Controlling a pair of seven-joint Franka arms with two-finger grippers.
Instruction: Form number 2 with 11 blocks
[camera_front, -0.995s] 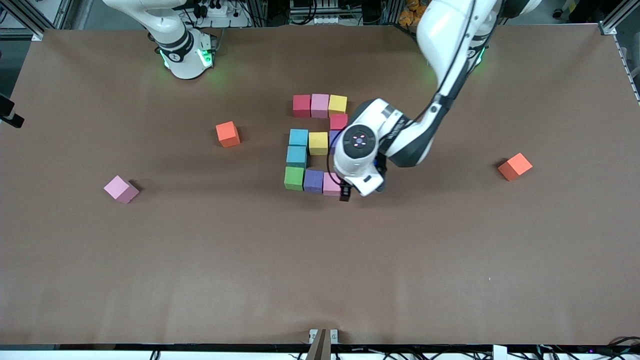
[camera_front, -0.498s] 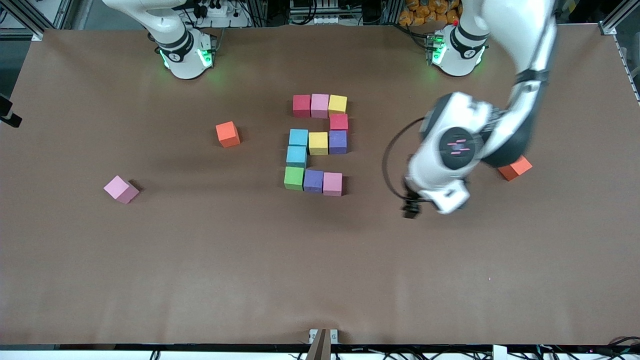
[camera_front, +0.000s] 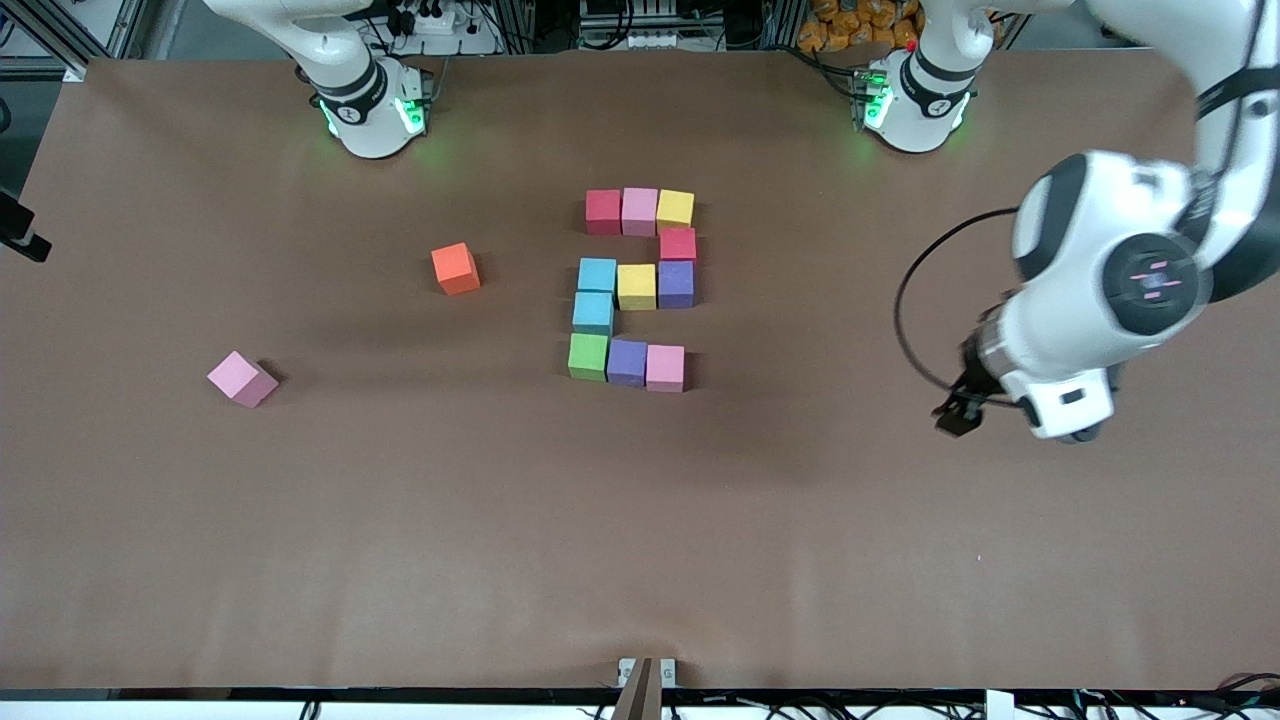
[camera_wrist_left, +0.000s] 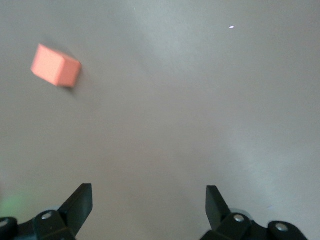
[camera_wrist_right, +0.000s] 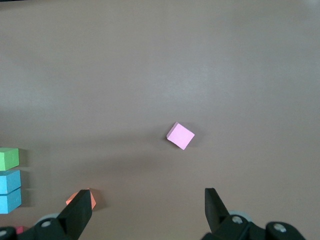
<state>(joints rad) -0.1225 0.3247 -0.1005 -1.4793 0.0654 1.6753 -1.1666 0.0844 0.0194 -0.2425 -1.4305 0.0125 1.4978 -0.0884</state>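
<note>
eleven blocks (camera_front: 637, 287) sit mid-worktop, laid out as a figure two with neighbours touching. the row nearest the arm bases runs red block (camera_front: 603, 211), pink block (camera_front: 640, 211), yellow block (camera_front: 675, 209). a second red block (camera_front: 678, 243) sits just below the yellow one, and a purple block (camera_front: 676, 284) follows it. the middle row holds that purple, a second yellow block (camera_front: 636, 286) and a light blue block (camera_front: 597, 274). another light blue block (camera_front: 593, 312) comes next, nearer the camera. the closing row is green block (camera_front: 588, 356), second purple block (camera_front: 627, 362) and second pink block (camera_front: 665, 367).

a loose pink block (camera_front: 241, 378) lies well apart toward the right arm's end of the worktop (camera_front: 500, 520). an orange block (camera_front: 455, 268) sits between it and the figure. another orange block (camera_wrist_left: 55, 66) shows in the left wrist view.

the left claw (camera_front: 958, 412) hangs over bare worktop toward the left arm's end, fingers (camera_wrist_left: 80, 204) spread and holding nothing. the right claw (camera_wrist_right: 147, 210) waits high up, fingers spread and empty, looking down on the loose pink block.
</note>
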